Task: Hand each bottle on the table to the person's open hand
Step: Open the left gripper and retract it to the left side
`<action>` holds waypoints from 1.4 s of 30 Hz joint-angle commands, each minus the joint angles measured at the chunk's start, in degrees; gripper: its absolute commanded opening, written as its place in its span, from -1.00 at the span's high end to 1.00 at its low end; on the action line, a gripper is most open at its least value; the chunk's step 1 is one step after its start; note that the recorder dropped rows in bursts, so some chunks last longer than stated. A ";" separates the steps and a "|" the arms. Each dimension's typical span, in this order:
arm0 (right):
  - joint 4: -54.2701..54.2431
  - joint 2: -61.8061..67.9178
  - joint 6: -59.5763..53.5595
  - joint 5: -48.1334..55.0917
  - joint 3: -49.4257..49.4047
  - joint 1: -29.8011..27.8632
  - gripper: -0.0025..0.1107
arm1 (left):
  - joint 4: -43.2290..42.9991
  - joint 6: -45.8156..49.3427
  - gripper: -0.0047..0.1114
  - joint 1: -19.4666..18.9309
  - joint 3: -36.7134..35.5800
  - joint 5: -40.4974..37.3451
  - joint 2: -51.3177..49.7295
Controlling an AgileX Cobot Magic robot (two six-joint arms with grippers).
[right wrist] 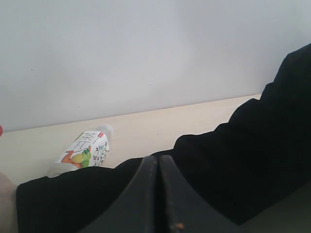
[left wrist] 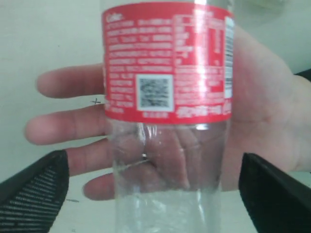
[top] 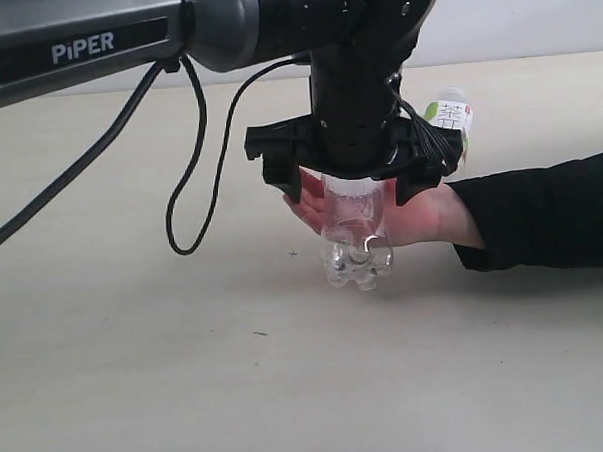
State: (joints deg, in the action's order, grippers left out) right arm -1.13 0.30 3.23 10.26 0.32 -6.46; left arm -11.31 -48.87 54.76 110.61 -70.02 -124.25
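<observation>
The clear bottle with the red label (left wrist: 165, 63) lies across the person's open hand (left wrist: 262, 97), its base (top: 355, 259) pointing at the exterior camera. My left gripper (top: 348, 189) hangs over the palm (top: 426, 216), open. Its fingers (left wrist: 34, 191) stand well apart from the bottle on both sides. The white bottle with the orange-green label (top: 450, 114) lies on the table (top: 138, 373) behind the hand, and shows in the right wrist view too (right wrist: 85, 148). My right gripper (right wrist: 159, 160) is shut and empty, close to the black sleeve (right wrist: 243, 160). The other two bottles are out of view.
The person's forearm in the black sleeve (top: 551, 215) lies across the right side of the table. A black cable (top: 194, 171) loops down from my left arm (top: 83, 45) towards the tabletop. A pale wall (right wrist: 146, 48) stands behind the table's far edge.
</observation>
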 commanded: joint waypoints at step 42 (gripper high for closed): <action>-0.01 -0.30 -0.22 -0.07 -0.32 -0.20 0.96 | -1.88 25.99 0.92 0.20 -14.36 0.81 37.70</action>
State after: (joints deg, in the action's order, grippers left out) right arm -1.13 0.30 3.23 10.26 0.32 -6.46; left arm -11.34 -23.48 54.84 101.76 -69.87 -91.80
